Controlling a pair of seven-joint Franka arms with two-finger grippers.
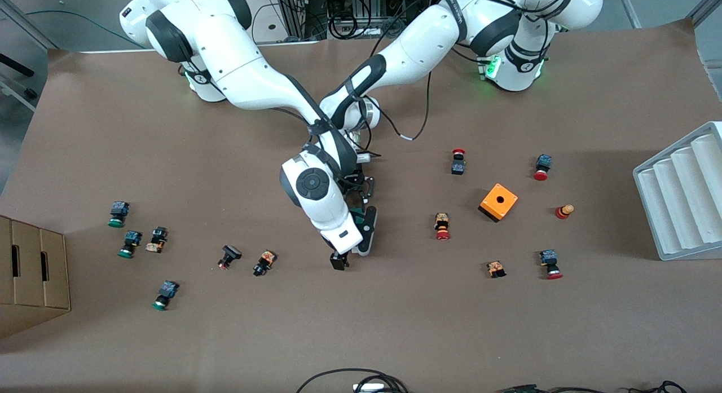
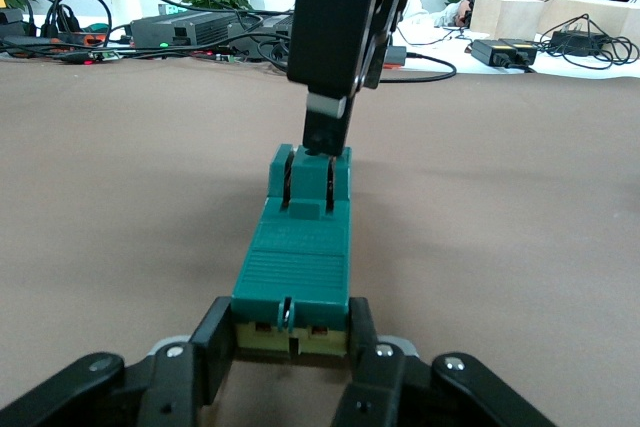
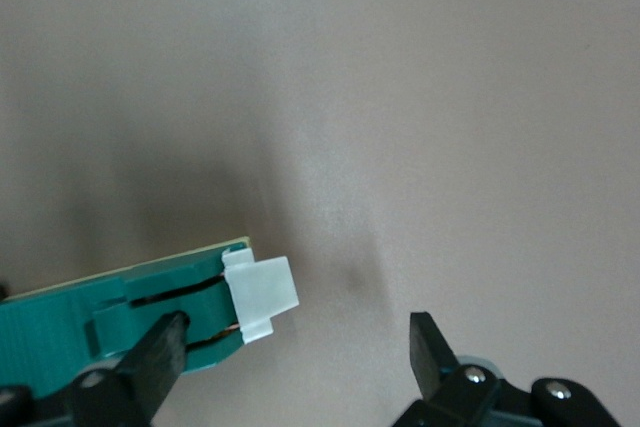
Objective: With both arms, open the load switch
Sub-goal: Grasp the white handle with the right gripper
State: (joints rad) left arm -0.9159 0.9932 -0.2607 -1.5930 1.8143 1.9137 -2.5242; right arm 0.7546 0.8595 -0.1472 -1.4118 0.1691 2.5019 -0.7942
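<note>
The brown table point(image 1: 169, 336) spreads wide, with bare surface all around the load switch point(image 1: 359, 217) at its middle; nearer the front camera than the switch, a broad empty strip runs to the table's edge. Toward the left arm's end stands a grey ribbed tray point(image 1: 679, 198) at the table's edge; toward the right arm's end, a cardboard box point(image 1: 31, 274) sits at the other edge.

The right arm reaches down over the switch, largely covering it in the front view. The right gripper point(image 3: 300, 357) is spread wide, one fingertip point(image 3: 165, 342) beside the switch's green end, the other well clear over bare table; a white piece point(image 3: 262, 294) juts from that end. The left gripper point(image 2: 290, 342) is clamped on the switch's other end, its fingers point(image 2: 215, 342) pressed against both sides.

An orange cube point(image 1: 498, 202) lies toward the left arm's end from the switch, with small push buttons point(image 1: 442, 226) scattered around it, well apart.
</note>
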